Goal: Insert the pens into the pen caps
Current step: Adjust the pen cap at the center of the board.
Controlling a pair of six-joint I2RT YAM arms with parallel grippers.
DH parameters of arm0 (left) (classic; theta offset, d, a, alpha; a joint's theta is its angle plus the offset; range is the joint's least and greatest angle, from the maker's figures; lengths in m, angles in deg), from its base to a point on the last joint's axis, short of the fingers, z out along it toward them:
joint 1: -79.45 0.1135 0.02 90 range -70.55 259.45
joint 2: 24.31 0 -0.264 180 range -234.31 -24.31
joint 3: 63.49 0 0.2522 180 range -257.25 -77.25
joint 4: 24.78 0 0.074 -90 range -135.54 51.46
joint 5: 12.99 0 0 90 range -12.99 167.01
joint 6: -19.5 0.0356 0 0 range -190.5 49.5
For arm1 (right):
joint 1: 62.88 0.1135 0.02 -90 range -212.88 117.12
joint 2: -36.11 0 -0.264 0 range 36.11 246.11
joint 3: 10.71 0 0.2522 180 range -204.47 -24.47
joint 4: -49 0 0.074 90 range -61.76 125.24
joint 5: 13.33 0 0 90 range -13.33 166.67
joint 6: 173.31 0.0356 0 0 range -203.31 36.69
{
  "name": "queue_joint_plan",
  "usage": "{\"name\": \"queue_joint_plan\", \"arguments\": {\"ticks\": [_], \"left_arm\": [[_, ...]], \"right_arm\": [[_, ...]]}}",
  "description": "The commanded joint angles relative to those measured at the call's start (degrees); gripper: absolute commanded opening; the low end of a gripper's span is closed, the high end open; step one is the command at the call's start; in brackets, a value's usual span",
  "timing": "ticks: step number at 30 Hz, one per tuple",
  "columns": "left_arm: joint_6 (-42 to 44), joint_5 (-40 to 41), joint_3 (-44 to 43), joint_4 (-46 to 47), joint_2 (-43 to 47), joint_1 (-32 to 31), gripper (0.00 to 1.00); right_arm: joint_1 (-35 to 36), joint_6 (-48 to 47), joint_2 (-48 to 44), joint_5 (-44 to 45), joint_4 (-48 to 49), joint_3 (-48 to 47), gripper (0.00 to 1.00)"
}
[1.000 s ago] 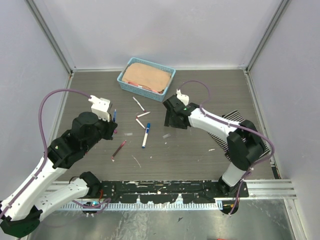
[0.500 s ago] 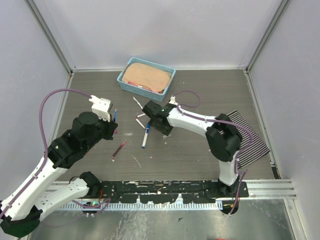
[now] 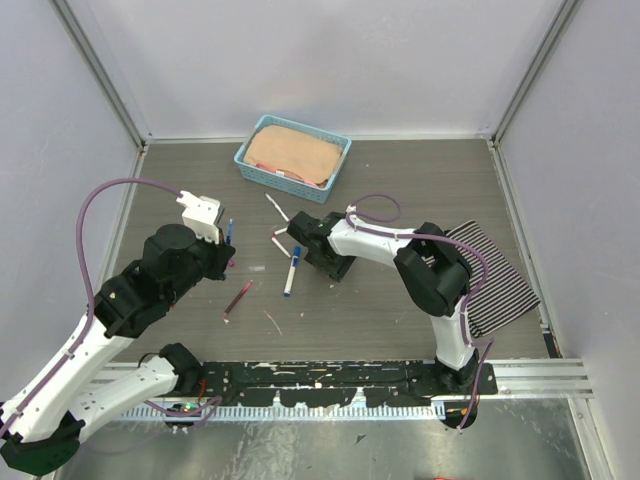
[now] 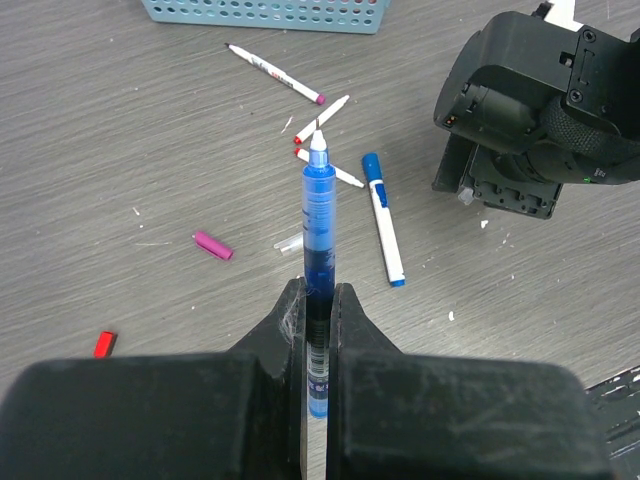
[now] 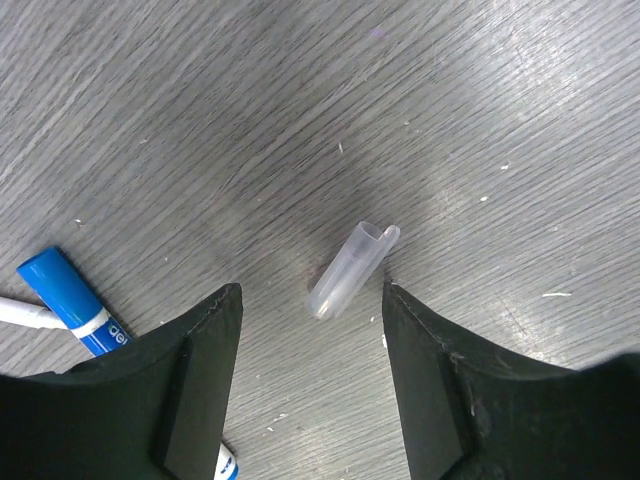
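Nearest the bases, a maroon pen lies flat on the desk. Just beyond it, a blue pen is clamped between the left jaws and held clear of the desk, its white tip pointing away from the wrist. A red cap and a magenta cap are seen loose below it.

Further out, the right jaws are held apart, low over a clear cap that lies on its side between them, untouched. The step in hand is judged to be the pick-up of this cap. Because the cap lies slantwise to the jaws, the wrist would best be turned until its long sides are met squarely. The closed end should be gripped, so that the mouth is left free. A blue-capped pen just beside should not be nudged.

Farthest, white pens and a blue basket are seen.
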Motion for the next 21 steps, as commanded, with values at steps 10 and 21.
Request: {"name": "queue_joint_plan", "arguments": {"ticks": [10, 21], "left_arm": [[0.4, -0.6, 0.6, 1.7, 0.1, 0.1, 0.01], [0.5, -0.6, 0.7, 1.6, 0.2, 0.1, 0.01]], "right_arm": [[-0.4, 2.3, -0.3, 4.3, -2.8, -0.4, 0.57], [-0.6, 1.7, 1.1, 5.7, -4.5, -0.3, 0.43]]}}
